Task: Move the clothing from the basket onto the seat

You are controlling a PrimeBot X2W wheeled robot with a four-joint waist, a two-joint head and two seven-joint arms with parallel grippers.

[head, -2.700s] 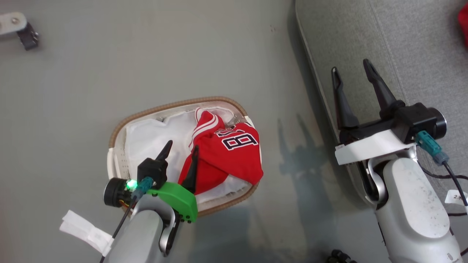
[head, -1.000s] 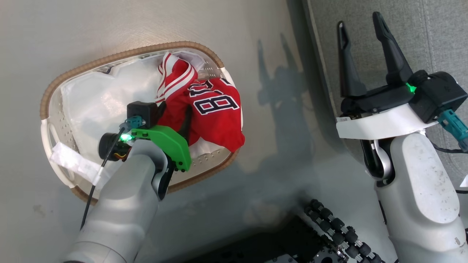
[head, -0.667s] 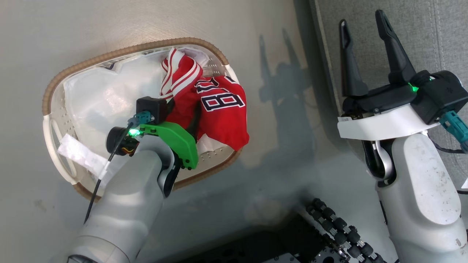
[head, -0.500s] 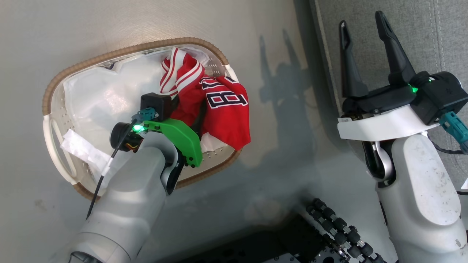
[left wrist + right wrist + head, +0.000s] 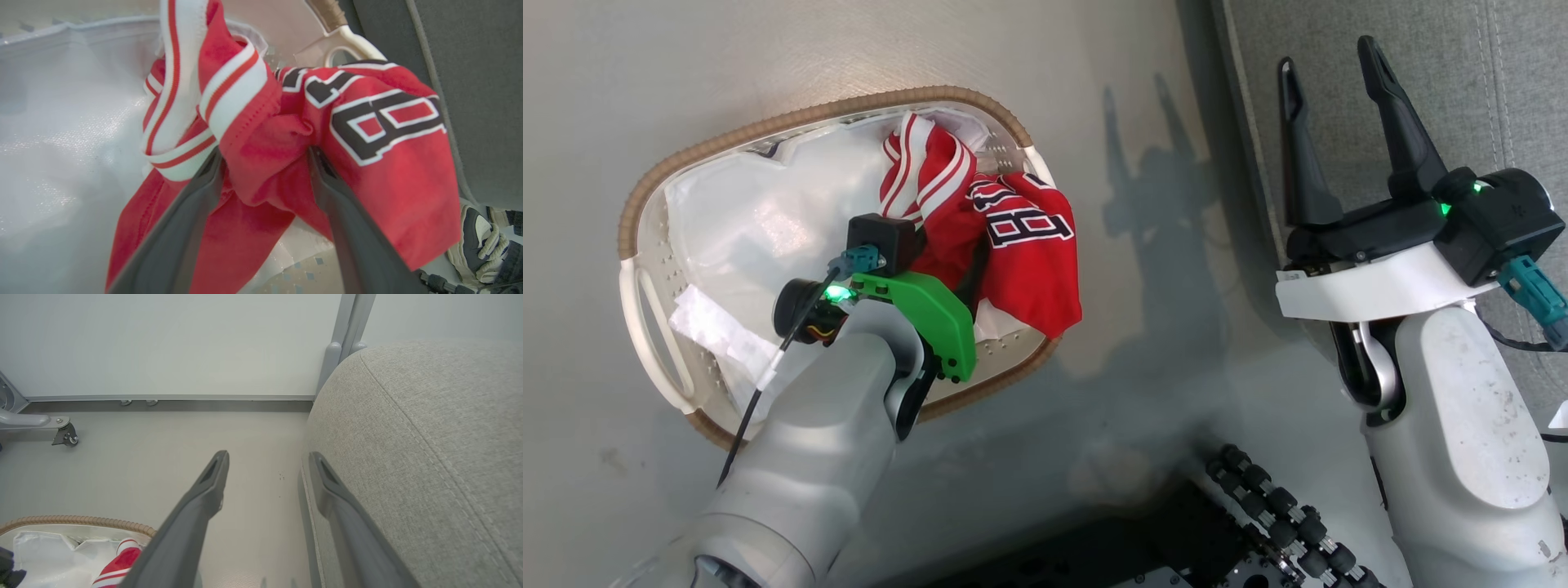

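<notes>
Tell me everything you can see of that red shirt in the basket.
The red shirt is soft sports fabric with white striped trim and navy, white-edged letters. It lies crumpled in the basket on a white liner, one edge draped over the rim. The left claw straddles a bunched fold, its fingers spread apart.

There is one basket (image 5: 792, 122). It has two white handles (image 5: 645, 327). In it I count one red piece of clothing (image 5: 1029, 269) and one white sheet (image 5: 752, 220). There is one big grey seat (image 5: 1462, 65). There are two grippers: one left gripper (image 5: 265, 154) and one right gripper (image 5: 1327, 53). Each has two long dark fingers (image 5: 204, 498), so that makes four fingers in all. I also count two shoes (image 5: 474, 237) and one small wheel (image 5: 67, 437).
</notes>
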